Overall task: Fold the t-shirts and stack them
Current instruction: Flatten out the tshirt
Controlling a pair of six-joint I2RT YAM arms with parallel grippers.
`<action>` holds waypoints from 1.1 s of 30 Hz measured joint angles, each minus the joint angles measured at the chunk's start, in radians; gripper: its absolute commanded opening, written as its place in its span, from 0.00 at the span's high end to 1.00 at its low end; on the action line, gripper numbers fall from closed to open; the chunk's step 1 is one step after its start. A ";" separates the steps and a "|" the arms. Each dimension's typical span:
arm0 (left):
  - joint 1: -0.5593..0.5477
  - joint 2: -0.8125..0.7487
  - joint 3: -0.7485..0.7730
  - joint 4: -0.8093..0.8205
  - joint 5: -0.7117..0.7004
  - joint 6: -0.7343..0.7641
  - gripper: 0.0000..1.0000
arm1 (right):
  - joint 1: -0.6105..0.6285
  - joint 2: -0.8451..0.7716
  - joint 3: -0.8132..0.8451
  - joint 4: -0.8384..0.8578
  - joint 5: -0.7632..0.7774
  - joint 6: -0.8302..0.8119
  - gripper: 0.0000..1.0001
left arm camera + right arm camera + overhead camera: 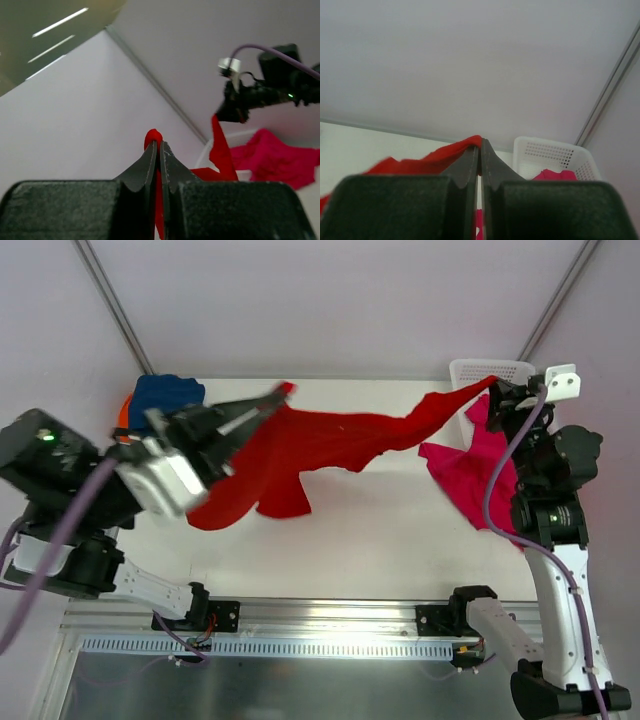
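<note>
– Top external, starting at the left: what have you got?

– I see the navy blue t-shirt (168,395) bunched in the upper left corner of the table (380,530), with a sliver of the orange t-shirt (123,415) poking out at its left edge, touching it.

– And the left gripper (275,398)?

– It's just right of that pile, raised. On my left wrist feed the fingers are pressed together, with a nub of the red t-shirt (320,445) pinched between the tips and poking out above them.

– Where does the red one run?

– It stretches across the upper middle of the frame from one gripper to the other. The top edge is fairly taut. The bulk sags down on the left half, and a narrower band climbs toward the upper right. I can't tell whether the low folds touch the table.

– Right gripper (497,385)?

– Upper right, clamped tight on the other end of the red shirt. On my right wrist feed there is no gap between the fingers, and red cloth leads off to the left.

– The rest?

– The magenta-pink t-shirt (480,475) lies crumpled on the table just below that gripper. The white lattice basket (490,370) sits at the far edge behind it. I see some pink cloth at the basket's near wall, but I can't say if it's inside.
</note>
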 measured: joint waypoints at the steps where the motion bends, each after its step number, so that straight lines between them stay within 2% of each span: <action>1: 0.001 0.058 0.071 -0.085 0.038 -0.015 1.00 | 0.000 -0.018 0.002 -0.007 -0.002 -0.003 1.00; 3: 0.048 0.159 0.187 -0.214 0.161 -0.061 1.00 | 0.000 -0.056 0.008 -0.024 -0.009 -0.008 1.00; 4: 0.114 0.193 0.216 -0.267 0.288 -0.095 1.00 | 0.000 -0.076 0.010 -0.026 -0.011 -0.011 0.99; 8: 0.335 0.245 0.239 -0.420 0.674 -0.237 1.00 | 0.000 -0.153 0.013 -0.053 -0.016 -0.011 0.99; 11: 0.578 0.252 0.243 -0.396 1.018 -0.465 1.00 | 0.000 -0.201 0.010 -0.074 -0.020 -0.005 1.00; 13: 0.708 0.282 0.263 -0.332 1.169 -0.631 1.00 | 0.000 -0.231 0.002 -0.090 -0.028 0.001 1.00; 16: 0.829 0.358 0.292 -0.226 1.373 -0.848 1.00 | 0.000 -0.267 -0.008 -0.117 -0.034 0.015 1.00; 18: 0.913 0.441 0.333 -0.155 1.458 -0.988 1.00 | 0.000 -0.282 -0.011 -0.141 -0.035 0.023 1.00; 22: 1.166 0.615 0.351 -0.093 1.501 -1.189 1.00 | 0.000 -0.309 -0.011 -0.192 -0.036 0.027 1.00; 25: 1.353 0.641 0.170 -0.113 1.417 -1.220 1.00 | 0.000 -0.335 -0.013 -0.222 -0.036 0.027 0.99; 26: 1.434 0.641 0.085 -0.132 1.366 -1.213 1.00 | 0.000 -0.341 -0.013 -0.229 -0.038 0.027 0.99; 28: 1.529 0.641 -0.008 -0.191 1.265 -1.186 1.00 | 0.000 -0.345 -0.013 -0.233 -0.045 0.027 1.00; 30: 1.596 0.628 -0.082 -0.259 1.146 -1.137 1.00 | 0.000 -0.341 -0.015 -0.244 -0.059 0.028 1.00; 33: 1.597 0.534 -0.174 -0.309 1.049 -1.065 1.00 | 0.000 -0.328 -0.019 -0.256 -0.072 0.027 0.99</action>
